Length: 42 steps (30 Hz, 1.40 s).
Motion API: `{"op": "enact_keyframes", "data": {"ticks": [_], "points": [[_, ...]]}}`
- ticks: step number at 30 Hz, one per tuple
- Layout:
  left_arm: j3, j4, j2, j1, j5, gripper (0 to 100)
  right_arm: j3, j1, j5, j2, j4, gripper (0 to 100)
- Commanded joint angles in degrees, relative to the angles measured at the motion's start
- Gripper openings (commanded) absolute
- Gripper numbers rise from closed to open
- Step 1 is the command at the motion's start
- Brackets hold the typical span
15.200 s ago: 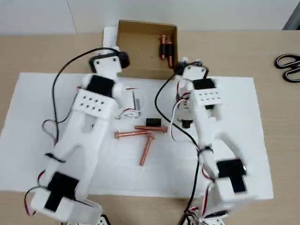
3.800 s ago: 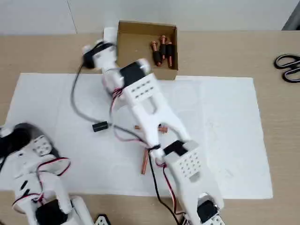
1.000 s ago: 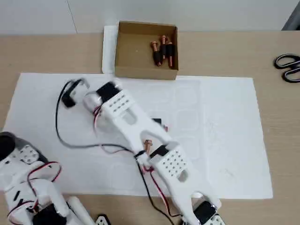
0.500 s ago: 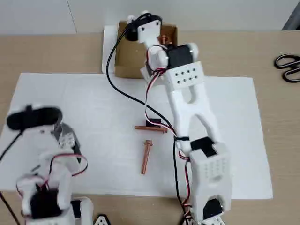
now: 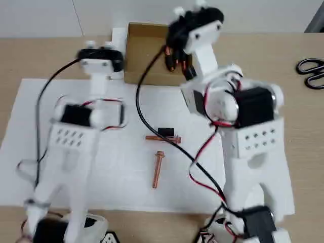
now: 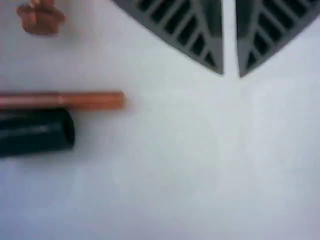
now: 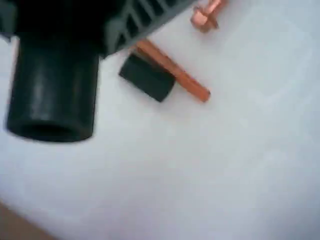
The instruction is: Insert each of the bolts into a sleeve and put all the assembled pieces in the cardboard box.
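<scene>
A black sleeve [image 7: 52, 95] sits upright in my right gripper [image 7: 65, 42], which is shut on it above the white paper. On the paper lie a copper bolt [image 5: 163, 138] with a second black sleeve [image 5: 165, 132] right beside it, and another bolt [image 5: 158, 169] nearer the front. My left gripper [image 6: 231, 72] hovers over the paper close to that bolt's tip [image 6: 112, 99] and the sleeve [image 6: 37, 132], its fingertips [image 6: 217, 65] a thin slit apart with nothing between them. The cardboard box [image 5: 147, 50] at the back holds assembled pieces [image 5: 174, 58].
The white paper [image 5: 263, 101] covers most of the wooden table. Scissors [image 5: 311, 66] lie at the far right edge. One arm's head [image 5: 101, 56] stands by the box's left corner and the other arm's head [image 5: 195, 25] rises over its right side.
The arm at the left has unfolded and stretched toward the box's left corner. The other arm has pulled back and risen by the box. The bolts and sleeve on the paper lie unmoved.
</scene>
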Motion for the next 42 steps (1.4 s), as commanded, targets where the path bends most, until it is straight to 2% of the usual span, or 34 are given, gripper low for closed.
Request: {"op": "enact_keyframes", "data": {"ticks": [1, 3, 7, 9, 13, 14, 19, 22, 25, 28, 33, 37, 42], "points": [[-9.63, 5.45, 8.88, 3.16, -0.88, 1, 12.31, 1.01, -0.26, -6.55, -0.04, 0.4], [-13.23, 7.65, 13.1, 4.75, -7.12, 1, 20.22, 2.86, -0.62, -9.27, -0.84, 0.4], [-18.42, 13.54, 19.87, 7.91, -31.03, 1, 33.85, 9.71, -0.79, -16.04, -9.27, 0.4], [-20.18, 15.38, 21.8, 10.2, -30.51, 1, 39.38, 14.55, -0.79, -21.49, -14.81, 0.4], [-23.16, 16.44, 24.62, 12.22, -19.96, 1, 53.19, 22.46, -0.79, -34.15, -26.77, 0.4], [-23.43, 16.62, 25.23, 12.4, -19.96, 1, 57.05, 23.52, -0.79, -37.58, -29.23, 0.4], [-23.52, 17.32, 27.78, 15.91, -32.88, 1, 77.45, 24.4, -0.7, -56.48, -38.64, 0.4], [-23.52, 17.32, 28.92, 17.67, -43.52, 1, 87.65, 24.75, -0.62, -68.53, -43.74, 0.4], [-23.52, 17.23, 30.15, 18.9, -50.9, 1, 95.3, 27.82, -0.62, -80.84, -47.16, 0.4], [-23.52, 17.14, 31.82, 19.16, -54.86, 1, 100.84, 33.19, -0.62, -90.24, -47.34, 0.4], [-23.52, 17.14, 34.55, 19.69, -60.31, 1, 101.89, 41.19, -2.37, -87.08, -47.34, 0.4], [-23.69, 17.05, 37.19, 21.71, -62.24, 1, 101.8, 42.51, -6.68, -89.01, -47.34, 0.4], [-29.41, 17.14, 41.76, 22.68, -62.15, 11, 101.89, 42.51, -7.12, -88.92, -47.34, 0.4]]}}
